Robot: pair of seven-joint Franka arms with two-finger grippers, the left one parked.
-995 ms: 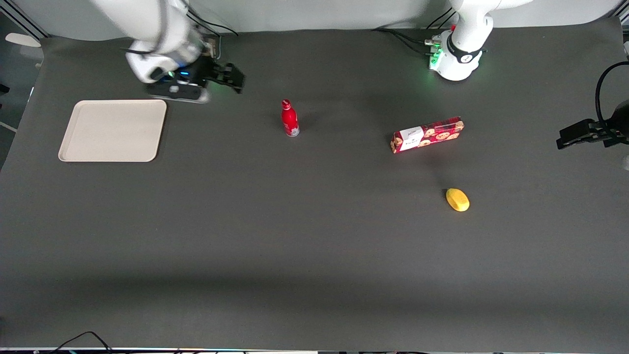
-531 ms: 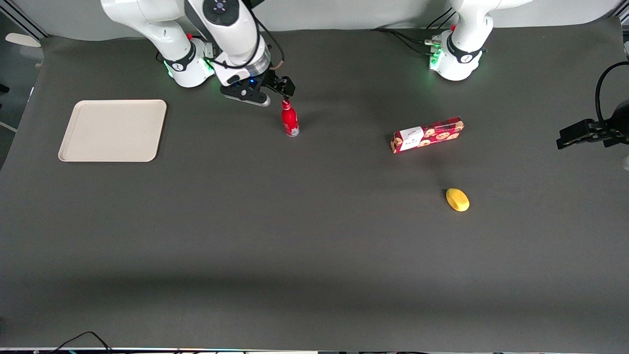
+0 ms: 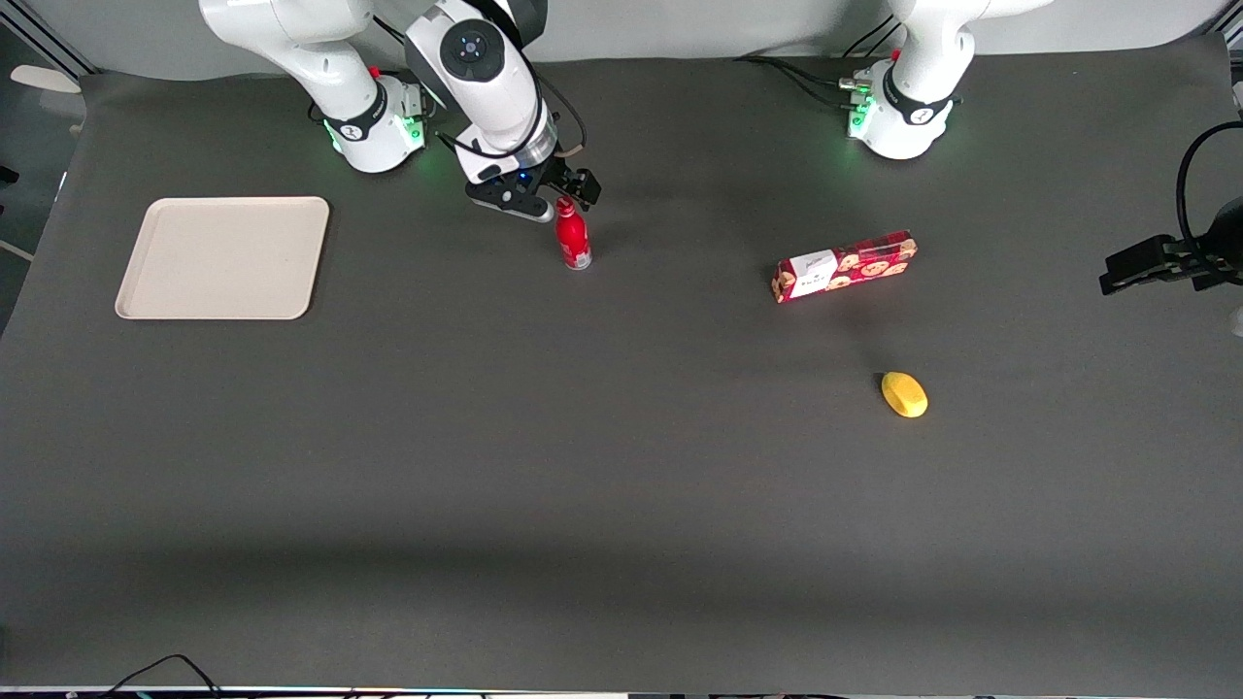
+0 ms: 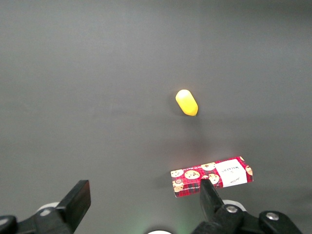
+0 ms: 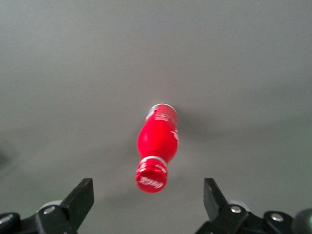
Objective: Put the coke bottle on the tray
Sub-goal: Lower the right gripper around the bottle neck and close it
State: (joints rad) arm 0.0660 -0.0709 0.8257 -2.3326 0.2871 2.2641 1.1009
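The coke bottle (image 3: 572, 235), small, slim and red with a red cap and silvery base, stands upright on the dark table. It also shows in the right wrist view (image 5: 157, 148), seen from above, cap nearest the camera. My right gripper (image 3: 558, 196) hovers just above the bottle's cap, a little farther from the front camera. In the right wrist view the gripper (image 5: 148, 200) is open and empty, its fingers wide apart on either side of the cap without touching it. The beige tray (image 3: 222, 257) lies flat and bare toward the working arm's end of the table.
A flat red cookie box (image 3: 844, 265) lies toward the parked arm's end and shows in the left wrist view (image 4: 211, 176). A yellow lemon-like object (image 3: 904, 394) lies nearer the front camera than the box and also shows in the left wrist view (image 4: 186, 102).
My right gripper has swung from beyond the tray's edge across toward the bottle and now sits just above its cap. The bottle has not moved.
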